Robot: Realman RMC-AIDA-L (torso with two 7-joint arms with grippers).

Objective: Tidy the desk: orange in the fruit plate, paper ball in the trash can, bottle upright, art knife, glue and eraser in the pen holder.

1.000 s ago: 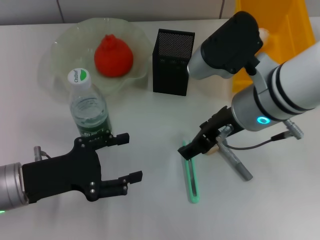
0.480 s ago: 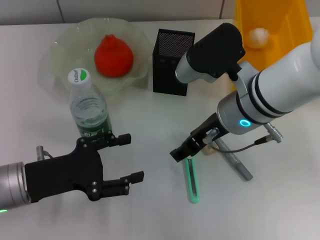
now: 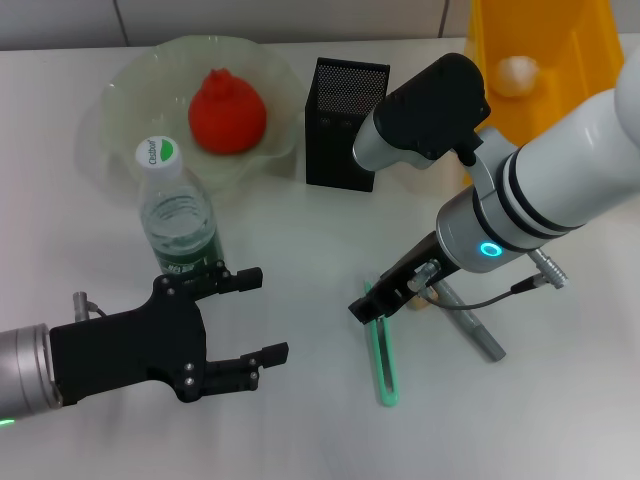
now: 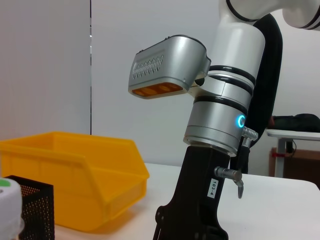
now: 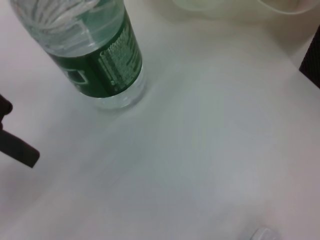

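orange [image 3: 228,110] sits in the fruit plate [image 3: 130,90], bottle [image 3: 176,215] upright. left tool [image 3: 243,325] idles released. i judge the art knife [image 3: 382,350] step is on: right tool [image 3: 385,297] hovers over it, grip unclear; next, descend and pinch it.

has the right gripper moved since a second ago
Yes. In the head view the right gripper has slid toward the robot's left, away from the grey stick, and now sits over the top end of the green art knife, which has not shifted.
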